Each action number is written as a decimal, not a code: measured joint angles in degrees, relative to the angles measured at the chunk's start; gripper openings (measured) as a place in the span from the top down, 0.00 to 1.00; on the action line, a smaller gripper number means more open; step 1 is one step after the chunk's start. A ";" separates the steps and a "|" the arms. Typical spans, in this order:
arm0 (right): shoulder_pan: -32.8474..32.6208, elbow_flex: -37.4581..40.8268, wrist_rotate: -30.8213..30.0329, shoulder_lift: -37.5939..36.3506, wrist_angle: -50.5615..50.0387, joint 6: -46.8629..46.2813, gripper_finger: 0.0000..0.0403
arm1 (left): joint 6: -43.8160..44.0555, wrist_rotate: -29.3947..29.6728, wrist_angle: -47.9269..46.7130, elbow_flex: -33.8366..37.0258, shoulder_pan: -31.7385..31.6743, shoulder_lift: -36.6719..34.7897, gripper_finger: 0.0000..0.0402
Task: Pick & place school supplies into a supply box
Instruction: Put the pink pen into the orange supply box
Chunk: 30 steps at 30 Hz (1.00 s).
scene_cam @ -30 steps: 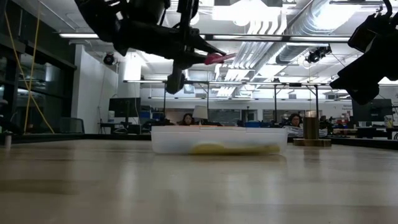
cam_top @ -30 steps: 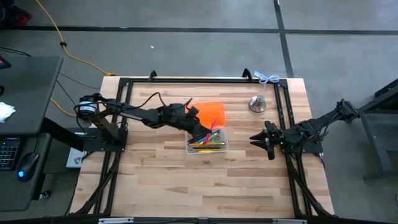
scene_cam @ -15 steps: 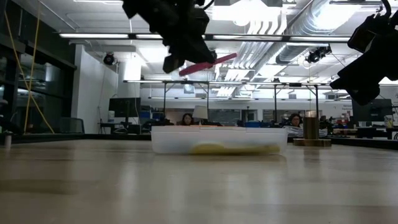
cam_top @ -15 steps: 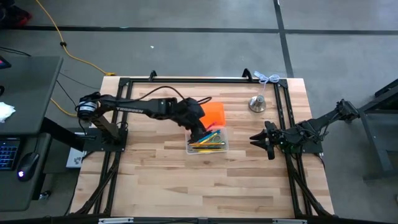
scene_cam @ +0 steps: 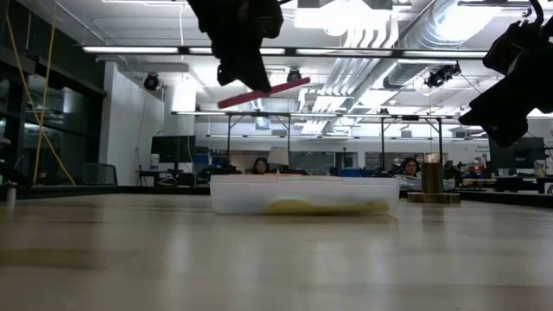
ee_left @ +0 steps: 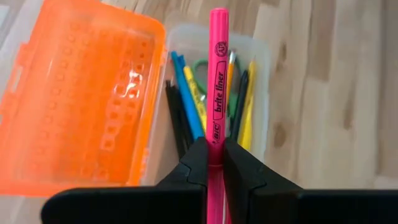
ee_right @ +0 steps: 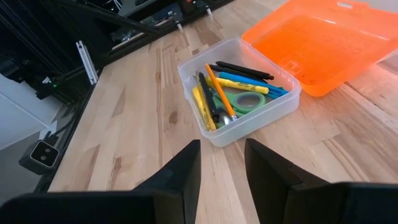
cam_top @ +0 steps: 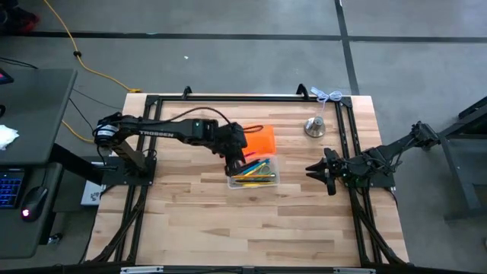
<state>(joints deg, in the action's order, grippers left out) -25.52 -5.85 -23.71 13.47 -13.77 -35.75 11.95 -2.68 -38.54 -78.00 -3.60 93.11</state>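
Surface: pale wooden slat table [cam_top: 198,221] is filling the middle of the high view, framed by black rails, with grey floor around it.
Background: across the low view, a bright workshop with ceiling pipes is showing; seated people are appearing far behind the box.
Supply box: my clear plastic rectangular case [cam_top: 253,173] is sitting at the centre of the high view, its bright orange lid [ee_left: 74,93] lying flung open beside it, so the tray is taking things from above.
Already inside: blue, black and yellow pens and green-handled scissors [ee_right: 245,101] are lying lengthwise in the tray.
Left gripper: my left gripper [ee_left: 214,163] is hanging over the tray, its fingers pinching the slim pink highlighter [ee_left: 217,81] near its middle.
Why so held: I am keeping the highlighter lined up with the tray's long side, so I judge it should drop in alongside the others.
Writing: the barrel is reading "BIC brite liner"; my left arm is bearing white "TROSSEN" lettering in the high view.
Right gripper: my right gripper [ee_right: 221,163] is waiting at the right of the high view, fingers apart, holding nothing.
Bystander: silver bell-shaped metal object [cam_top: 315,126] is standing at upper right, well apart from the box.
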 joint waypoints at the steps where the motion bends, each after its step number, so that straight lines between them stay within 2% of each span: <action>1: 0.00 0.00 -0.02 0.00 -0.12 0.00 0.74 | -0.13 0.82 -0.45 -0.02 0.62 0.48 0.86; 10: 0.02 0.02 -0.22 0.00 -0.40 -0.02 0.74 | 0.88 3.41 -0.13 0.00 4.91 5.17 0.86; 20: 0.00 0.02 -0.19 -0.04 -0.36 -0.24 0.74 | 1.64 4.56 0.34 -0.77 5.93 7.62 0.86; 23: 0.01 0.02 -0.19 -0.02 -0.28 -0.24 0.74 | -0.37 4.99 1.47 -3.88 5.91 8.92 0.86; 30: 0.00 0.02 -0.10 -0.02 -0.15 -0.28 0.74 | -6.16 7.35 -9.19 -15.22 5.86 16.45 0.86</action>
<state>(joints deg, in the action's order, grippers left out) -25.52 -5.82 -23.80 13.45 -13.92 -36.03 5.79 4.67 -47.72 -93.22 2.26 109.56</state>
